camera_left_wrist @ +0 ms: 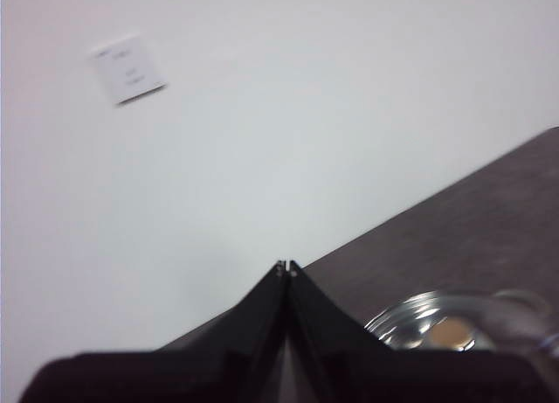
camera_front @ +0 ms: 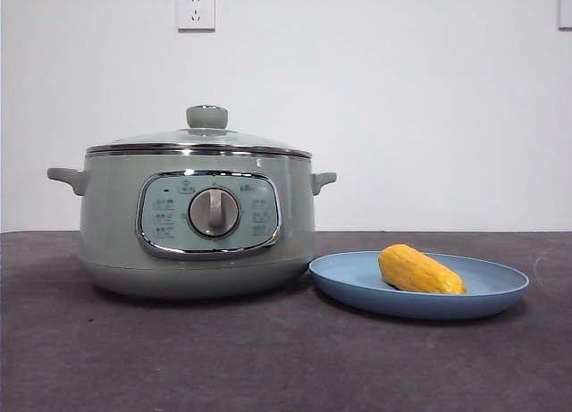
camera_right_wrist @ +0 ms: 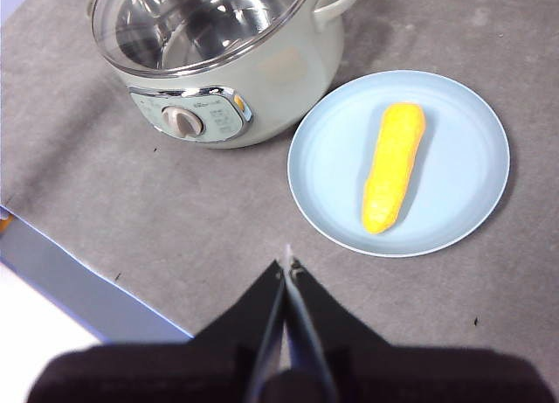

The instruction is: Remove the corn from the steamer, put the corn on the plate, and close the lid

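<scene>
The corn (camera_right_wrist: 394, 167) lies on the plate (camera_right_wrist: 472, 219), just beside the steamer (camera_right_wrist: 262, 79) on the desk (camera_right_wrist: 131, 211); the right gripper (camera_right_wrist: 288, 267) hovers apart, fingers (camera_right_wrist: 306, 307) closed

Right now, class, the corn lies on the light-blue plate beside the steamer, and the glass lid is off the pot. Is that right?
Not quite. The glass lid is on the steamer, not off it: the front view shows its chrome rim seated on the pot with the green knob on top. The rest holds: the corn lies on the light-blue plate beside the steamer.
</scene>
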